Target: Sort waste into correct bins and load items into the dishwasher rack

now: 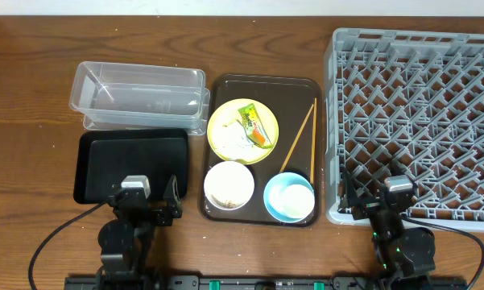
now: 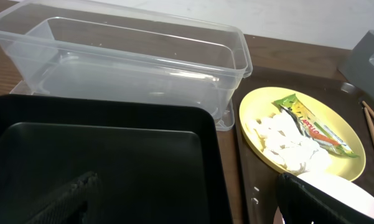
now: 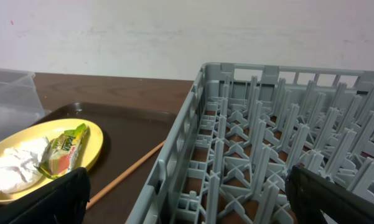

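On the dark brown serving tray [image 1: 294, 93], a crumpled tissue [image 1: 235, 138] and snack wrapper [image 1: 255, 125] are seen lying on the yellow plate [image 1: 221, 117]; the grey rack [image 1: 419, 97] is set just beside it; left gripper [image 1: 145, 205] and right gripper [image 1: 377, 201] are held spread wide, nothing grasped.

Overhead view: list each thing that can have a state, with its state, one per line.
Clear tub: empty.
Black tray: empty.
Yellow plate: carrying tissue and wrapper.
Cream bowl: upright.
Blue bowl: upright.
Chopsticks: lying flat on brown tray.
Rack: empty.
Left gripper: open.
Right gripper: open.
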